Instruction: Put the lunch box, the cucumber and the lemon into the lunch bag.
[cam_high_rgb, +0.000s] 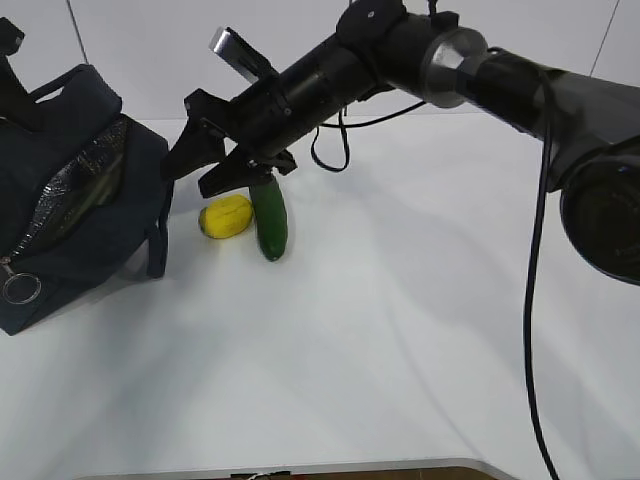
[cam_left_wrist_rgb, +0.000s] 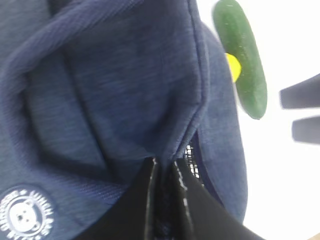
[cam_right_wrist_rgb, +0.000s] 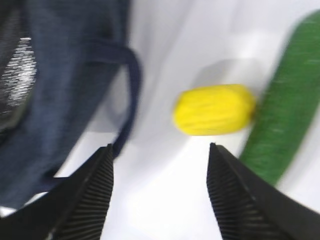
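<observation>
Lunch bag (cam_high_rgb: 80, 200) is matte navy cloth, crinkly silver foil lining inside it; beside it a smooth glossy cucumber (cam_high_rgb: 269, 222) and a lemon (cam_high_rgb: 226, 217) on a matte white table (cam_high_rgb: 400, 330).

lunch bag (cam_high_rgb: 90, 200) cut by left edge, lemon (cam_left_wrist_rgb: 232, 66) mostly hidden in left wrist view (behind bag); right wrist view blurred

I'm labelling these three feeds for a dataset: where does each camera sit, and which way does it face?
Exterior view: in front of the table, looking down at a slant at the lunch bag, lemon and cucumber; the right arm reaches across, right gripper open.
Left wrist view: on the left arm, pressed close to the bag's fabric; left gripper shut on the lunch bag.
Right wrist view: on the right arm, looking past its open fingers at the lemon.
All three views share the bag, lemon and cucumber.
</observation>
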